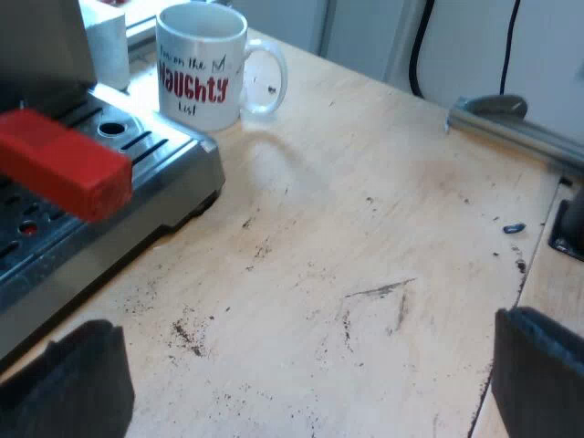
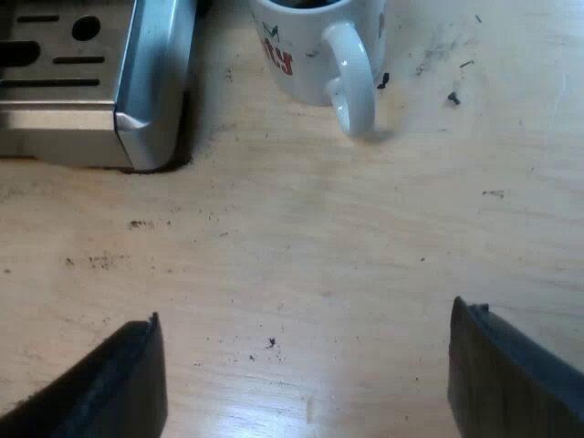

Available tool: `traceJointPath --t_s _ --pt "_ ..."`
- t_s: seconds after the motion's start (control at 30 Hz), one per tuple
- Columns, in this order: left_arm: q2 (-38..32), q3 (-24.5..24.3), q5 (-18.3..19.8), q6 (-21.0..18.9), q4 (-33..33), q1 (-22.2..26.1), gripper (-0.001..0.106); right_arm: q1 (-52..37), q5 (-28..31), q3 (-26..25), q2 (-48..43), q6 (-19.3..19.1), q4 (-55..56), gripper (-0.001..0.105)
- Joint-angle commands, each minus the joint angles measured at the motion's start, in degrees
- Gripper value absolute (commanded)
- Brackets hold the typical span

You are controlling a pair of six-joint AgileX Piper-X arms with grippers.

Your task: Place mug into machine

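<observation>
A white mug (image 1: 203, 64) with red and black lettering stands upright on the wooden table beside the espresso machine's drip tray (image 1: 137, 160). Its handle (image 2: 351, 78) points toward my right gripper. The holder's red handle end (image 1: 62, 164) sticks out over the tray. My left gripper (image 1: 301, 383) hangs open above bare table, well short of the mug. My right gripper (image 2: 306, 374) is open too, some way from the mug (image 2: 315, 46), with nothing between its fingers.
The drip tray's metal corner (image 2: 146, 109) sits close beside the mug. A metal bar (image 1: 516, 128) lies along the table's edge, with a small dark object (image 1: 514, 228) near it. Coffee grounds dot the tabletop (image 1: 365, 265).
</observation>
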Motion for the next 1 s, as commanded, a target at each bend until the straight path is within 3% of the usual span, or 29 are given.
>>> traceJointPath --t_s 0.03,0.33,0.6,0.8,1.0 --pt "0.2 1.1 0.7 0.1 -3.5 -0.3 0.082 0.1 0.0 2.8 -0.1 -0.6 -2.2 0.066" --pt "0.2 1.7 0.7 0.1 -3.9 -0.3 0.082 0.1 3.7 17.2 -0.1 -1.0 -21.7 0.066" --pt "0.2 1.7 0.7 0.1 -3.8 -0.3 0.082 0.1 3.8 29.3 2.2 -1.0 -50.2 0.066" --pt "0.2 1.7 0.7 0.1 -3.8 -0.3 0.082 0.1 3.8 32.3 10.3 -1.0 -62.0 0.066" --pt "0.2 1.7 0.7 0.1 -3.8 -0.3 0.082 0.1 3.6 32.5 25.1 -1.0 -78.0 0.066"
